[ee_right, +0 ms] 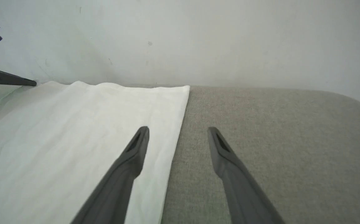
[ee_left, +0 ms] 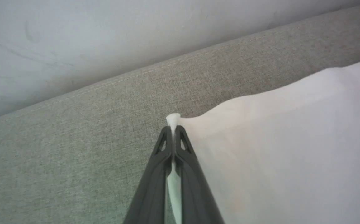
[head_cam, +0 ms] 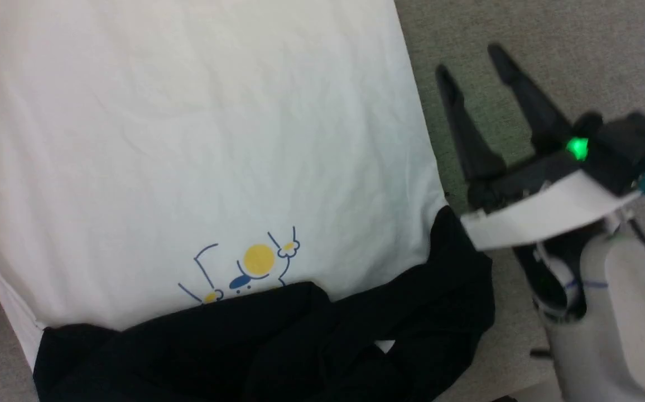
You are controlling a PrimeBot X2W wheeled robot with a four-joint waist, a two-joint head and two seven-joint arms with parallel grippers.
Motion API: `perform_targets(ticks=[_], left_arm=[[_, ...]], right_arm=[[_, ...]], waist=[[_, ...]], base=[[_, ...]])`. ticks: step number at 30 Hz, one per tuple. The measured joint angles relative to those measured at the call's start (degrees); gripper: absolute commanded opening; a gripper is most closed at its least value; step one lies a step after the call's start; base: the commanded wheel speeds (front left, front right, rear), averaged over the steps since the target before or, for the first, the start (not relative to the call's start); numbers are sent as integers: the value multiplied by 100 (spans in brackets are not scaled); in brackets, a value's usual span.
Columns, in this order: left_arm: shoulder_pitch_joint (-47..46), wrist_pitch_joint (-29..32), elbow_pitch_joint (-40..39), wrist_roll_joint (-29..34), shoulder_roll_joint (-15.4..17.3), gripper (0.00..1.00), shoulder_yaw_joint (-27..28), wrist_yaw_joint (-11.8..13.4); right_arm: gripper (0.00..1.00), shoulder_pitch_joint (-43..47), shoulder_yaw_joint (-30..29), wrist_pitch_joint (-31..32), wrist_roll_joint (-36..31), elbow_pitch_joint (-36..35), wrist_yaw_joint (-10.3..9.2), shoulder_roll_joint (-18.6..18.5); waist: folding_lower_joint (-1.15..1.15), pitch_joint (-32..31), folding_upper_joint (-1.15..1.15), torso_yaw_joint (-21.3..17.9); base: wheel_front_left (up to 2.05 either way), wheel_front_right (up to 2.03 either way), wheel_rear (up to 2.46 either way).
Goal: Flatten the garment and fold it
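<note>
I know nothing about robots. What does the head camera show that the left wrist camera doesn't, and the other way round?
The head view adds the garment's cartoon print, its black sleeves bunched at the near end, and the right gripper, open, by the garment's right edge.

The left wrist view adds the left gripper, shut on a pinch of white cloth at the garment's edge, with a pale wall beyond.

Both views show the garment's white cloth lying on the grey surface.

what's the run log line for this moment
left gripper: shut on garment corner | right gripper: open, at garment side edge | black sleeves: bunched
</note>
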Motion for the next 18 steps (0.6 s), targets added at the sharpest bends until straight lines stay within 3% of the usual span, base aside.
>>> perform_targets(ticks=[7, 18], left_arm=[[-158, -1044, 136, 243, -137, 0, -183, -92], [-421, -1578, 132, 163, -823, 0, -609, -241]], right_arm=[[100, -1780, -122, 665, -385, 652, 0, -25], [100, -4305, -744, 2100, -739, 3340, 1, -66]], waist=[[0, -16, 0, 194], [0, 126, 0, 843]], base=[[0, 0, 0], [0, 0, 0]])
